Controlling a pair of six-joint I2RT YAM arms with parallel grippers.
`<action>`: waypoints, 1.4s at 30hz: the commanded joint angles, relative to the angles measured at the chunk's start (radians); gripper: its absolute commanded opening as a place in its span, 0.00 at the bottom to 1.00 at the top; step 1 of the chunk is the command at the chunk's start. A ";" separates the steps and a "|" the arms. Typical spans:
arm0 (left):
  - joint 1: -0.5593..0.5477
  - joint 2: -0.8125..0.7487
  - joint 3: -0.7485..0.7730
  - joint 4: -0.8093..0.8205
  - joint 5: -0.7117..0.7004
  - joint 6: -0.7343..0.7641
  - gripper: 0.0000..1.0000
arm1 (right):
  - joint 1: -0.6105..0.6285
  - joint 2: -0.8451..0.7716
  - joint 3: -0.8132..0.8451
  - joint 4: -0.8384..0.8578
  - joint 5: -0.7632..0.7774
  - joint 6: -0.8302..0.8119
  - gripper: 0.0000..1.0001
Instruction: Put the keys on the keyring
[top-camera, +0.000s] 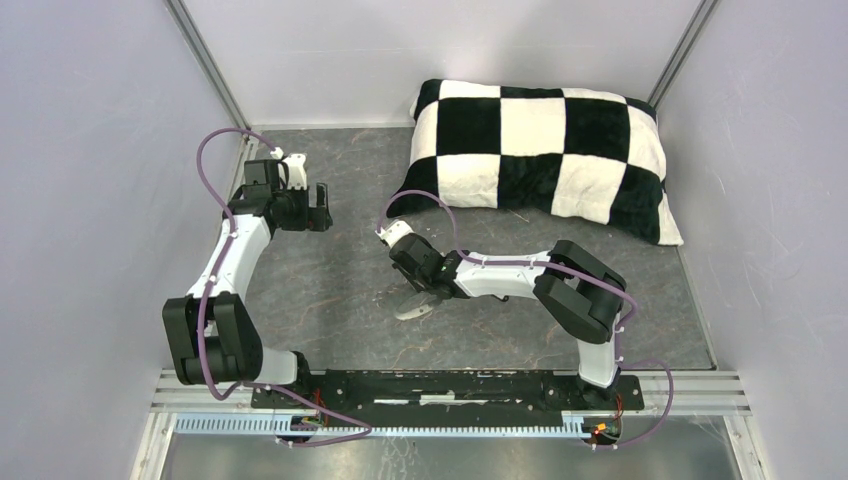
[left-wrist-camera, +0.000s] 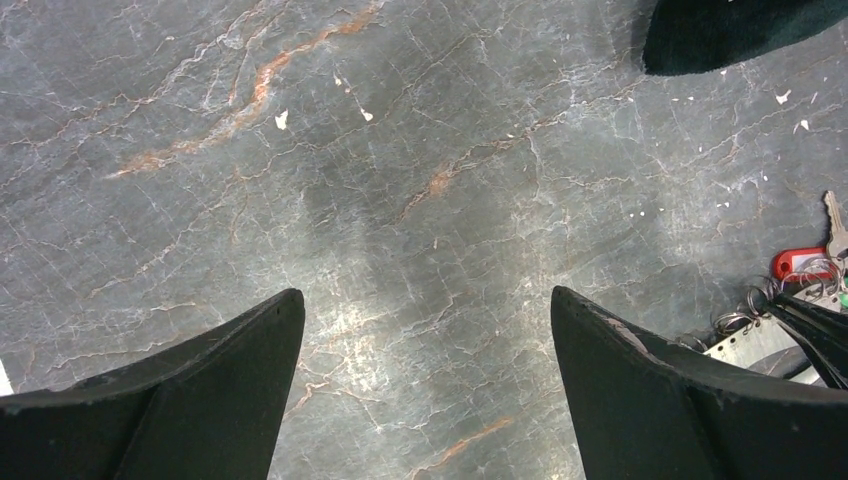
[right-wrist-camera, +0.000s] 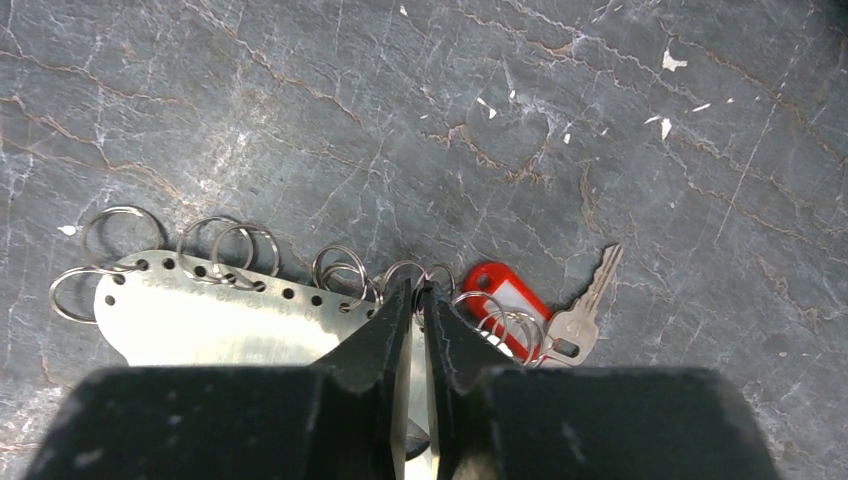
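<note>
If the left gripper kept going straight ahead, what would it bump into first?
Probably just the bare table. Nothing lies ahead of the open left gripper; the red-tagged key and pillow corner sit off to the side.

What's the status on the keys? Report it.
Done: nothing clearly; the red key lies against the keyring, attachment unclear. In hand: right pincer pinches the keyring's edge; left pincer hangs open, empty. Left: all the threading.

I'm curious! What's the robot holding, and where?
Right gripper pinches at a ring edging the keyring; a real hold can't be told. Left gripper: nothing.
</note>
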 joint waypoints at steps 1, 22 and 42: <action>0.005 -0.042 0.006 -0.008 0.018 0.041 0.98 | -0.001 -0.001 0.011 0.030 0.008 0.017 0.10; 0.002 -0.181 0.004 -0.176 0.578 0.329 0.96 | -0.008 -0.383 -0.149 0.234 -0.312 -0.118 0.00; -0.065 -0.523 0.042 -0.874 0.844 1.108 0.74 | -0.009 -0.607 -0.246 0.511 -0.778 0.008 0.00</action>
